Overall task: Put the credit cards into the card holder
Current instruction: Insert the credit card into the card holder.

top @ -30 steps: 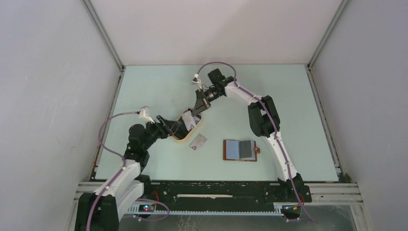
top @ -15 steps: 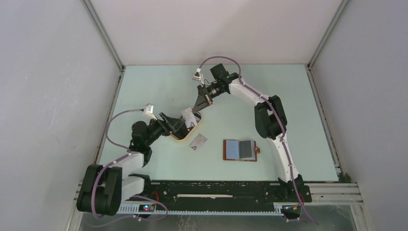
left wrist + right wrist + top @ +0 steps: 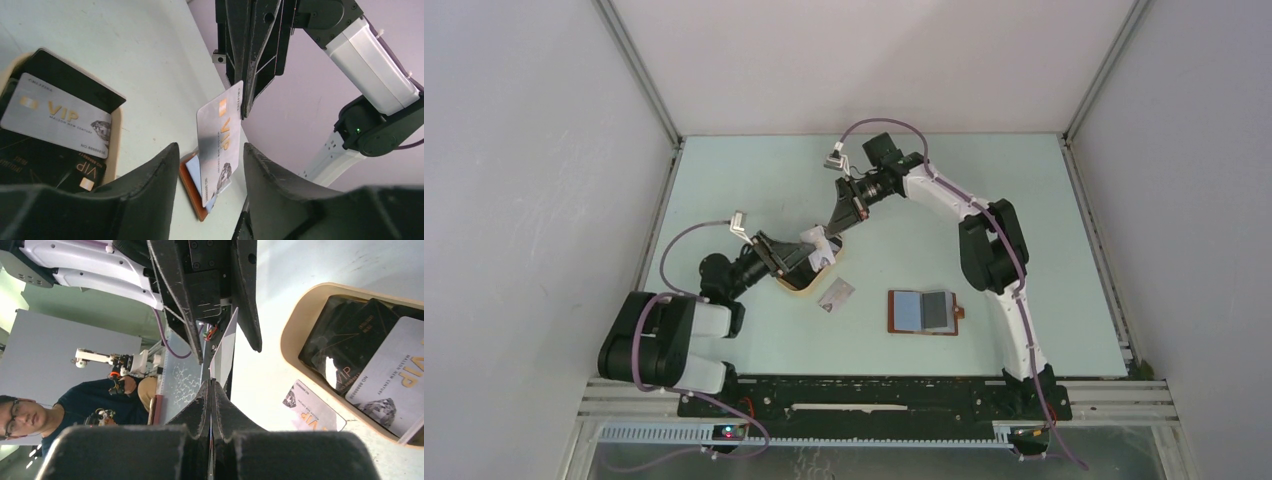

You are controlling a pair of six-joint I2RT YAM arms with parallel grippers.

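My right gripper (image 3: 211, 385) is shut on a silver credit card (image 3: 218, 135) and holds it on edge above the table, beside the tan tray (image 3: 796, 287). My left gripper (image 3: 210, 150) is open, with one finger on each side of that card and a gap on both sides. In the top view the two grippers meet at the tray's far end, the left gripper (image 3: 817, 252) just below the right gripper (image 3: 835, 227). The brown card holder (image 3: 922, 312) lies open on the table to the right. Another silver card (image 3: 836, 295) lies flat between the tray and the holder.
The oval tray (image 3: 116, 145) holds a silver card (image 3: 57, 117) on top of several black cards (image 3: 30, 165). Grey walls close in the table on the left, back and right. The right arm (image 3: 984, 250) arches over the table's right half.
The left arm's elbow has swung forward and slightly right while its gripper edged right around the held card. The right gripper, shut on the card, has risen.
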